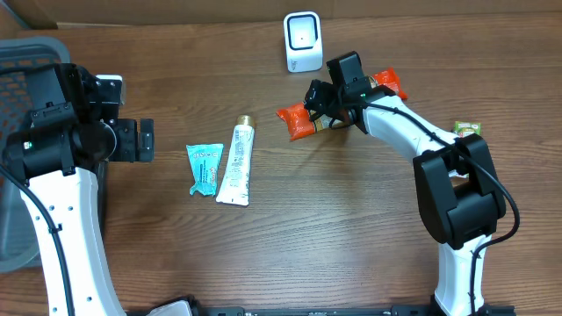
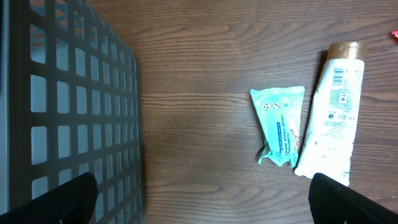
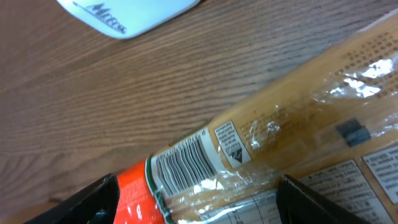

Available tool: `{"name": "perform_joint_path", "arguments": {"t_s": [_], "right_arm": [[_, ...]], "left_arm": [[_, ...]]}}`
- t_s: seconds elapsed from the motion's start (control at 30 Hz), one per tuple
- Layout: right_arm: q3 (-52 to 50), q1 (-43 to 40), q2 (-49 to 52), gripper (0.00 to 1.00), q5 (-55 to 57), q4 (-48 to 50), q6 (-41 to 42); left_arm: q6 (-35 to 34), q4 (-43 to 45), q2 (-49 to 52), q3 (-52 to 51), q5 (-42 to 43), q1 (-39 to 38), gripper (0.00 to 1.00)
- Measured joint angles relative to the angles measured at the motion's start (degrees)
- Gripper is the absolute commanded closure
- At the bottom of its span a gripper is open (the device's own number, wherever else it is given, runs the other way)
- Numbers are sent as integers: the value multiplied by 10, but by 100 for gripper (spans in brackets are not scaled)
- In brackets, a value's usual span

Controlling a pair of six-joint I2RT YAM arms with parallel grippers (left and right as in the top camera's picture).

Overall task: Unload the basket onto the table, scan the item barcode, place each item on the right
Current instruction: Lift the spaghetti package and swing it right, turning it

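Looking down from overhead, the right gripper [image 1: 323, 104] sits over the snack packet [image 1: 297, 121], just in front of the white scanner [image 1: 303, 41]. The left gripper [image 1: 133, 140] hangs wide open and empty beside the basket [image 1: 18, 61].

Left wrist view: a teal pouch [image 2: 280, 124] and a tube [image 2: 333, 112] lie side by side.

Right wrist view: the fingers [image 3: 87, 202] stand wide with the packet filling the gap. Pinched or merely straddled, I can't tell. The barcode [image 3: 183, 163] faces the camera, with the scanner's edge beyond it.

My call: turn those stripes squarely toward the scanner's window, keep the crinkly film flat, and hold steady.
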Motion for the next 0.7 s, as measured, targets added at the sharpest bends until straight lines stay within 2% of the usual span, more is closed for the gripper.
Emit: {"name": "perform_joint_path", "arguments": {"t_s": [0.2, 0.47, 0.57, 0.7], "right_arm": [[17, -3, -2, 16, -21, -90, -19], [28, -15, -15, 10, -38, -236, -97], [31, -35, -18, 10, -49, -290, -135], [35, -87, -19, 17, -63, -366, -179]], "left_arm": [[0, 0, 0, 0, 0, 0, 0], [0, 0, 0, 0, 0, 0, 0], [0, 0, 0, 0, 0, 0, 0], [0, 0, 0, 0, 0, 0, 0]]}}
